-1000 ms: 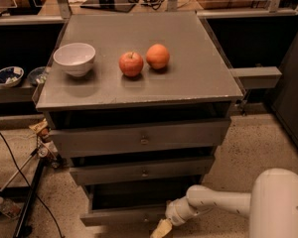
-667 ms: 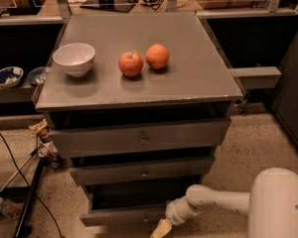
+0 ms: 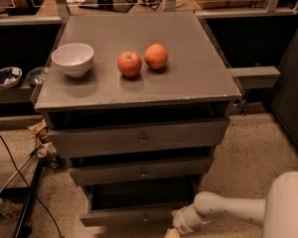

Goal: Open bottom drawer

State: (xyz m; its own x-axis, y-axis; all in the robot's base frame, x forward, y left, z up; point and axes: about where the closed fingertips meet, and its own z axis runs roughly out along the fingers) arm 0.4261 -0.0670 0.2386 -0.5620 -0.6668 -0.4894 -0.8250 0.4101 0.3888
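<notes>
The grey cabinet (image 3: 223, 133) fills the middle of the view. It lies above and to the left of the end effector as the camera looks, and its worktop (image 3: 188, 83) is well above and beyond it. The white arm (image 3: 238, 209) comes in low from the right edge, its forearm close to level and running leftward toward the foot of the cabinet, with the wrist bent slightly down at the lower edge of the view.

Of the three drawer fronts, the top drawer (image 3: 99, 140) and the middle drawer (image 3: 109, 172) stand above the end effector, well clear of it. The bottom drawer (image 3: 114, 216) is the lowest panel, just to its left at about the same height. Its long axis runs side to side, roughly in line with the forearm. A dark opening shows above this front, so I judge it already drawn some way out.

The end effector (image 3: 175, 228) sits at the right end of that front, just beside it. Whether it touches the panel, I cannot tell, but it is open and gripping nothing. The drawer's small knob (image 3: 145, 217) lies to its left, near but apart. Any further opening means drawing the front toward the camera.

A white bowl (image 3: 73, 58), an apple (image 3: 129, 64) and an orange (image 3: 156, 56) rest on the worktop, far above and left.
</notes>
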